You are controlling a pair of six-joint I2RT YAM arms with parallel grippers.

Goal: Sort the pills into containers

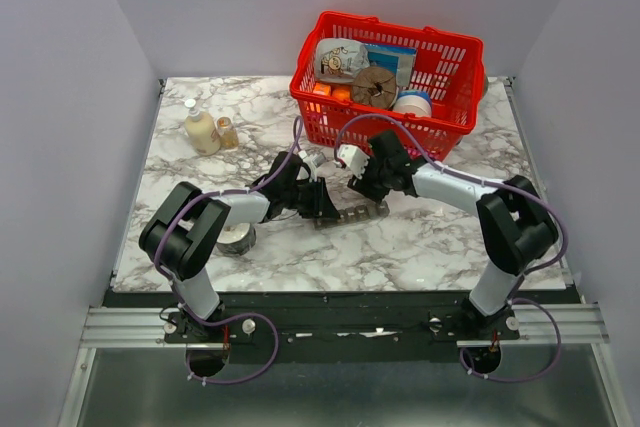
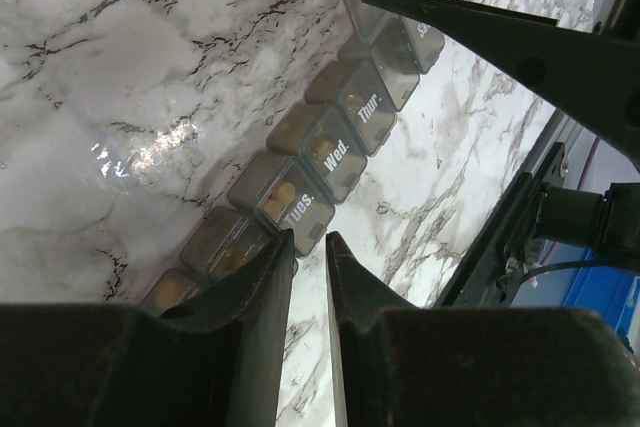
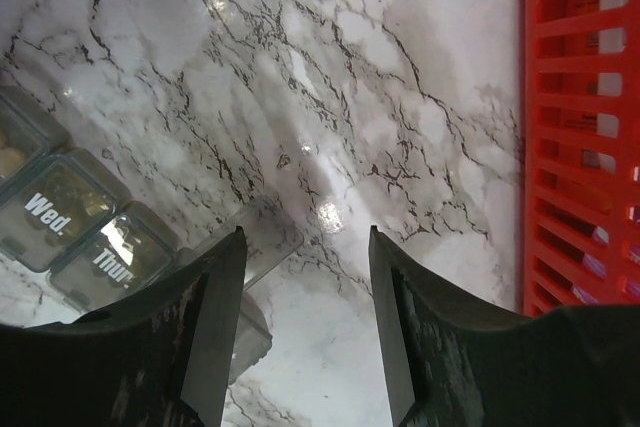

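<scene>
Grey day-labelled containers (image 2: pixel 335 147), one lid open

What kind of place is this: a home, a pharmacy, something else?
Probably a robot test booth: plain grey walls box in a marble-patterned table, and the left arm and right arm are bolted to a metal rail.

Robot lab test cell, plain white walls (image 1: pixel 60 97), marble-look tabletop (image 1: pixel 400 247), aluminium mounting rail (image 1: pixel 120 327)
</scene>
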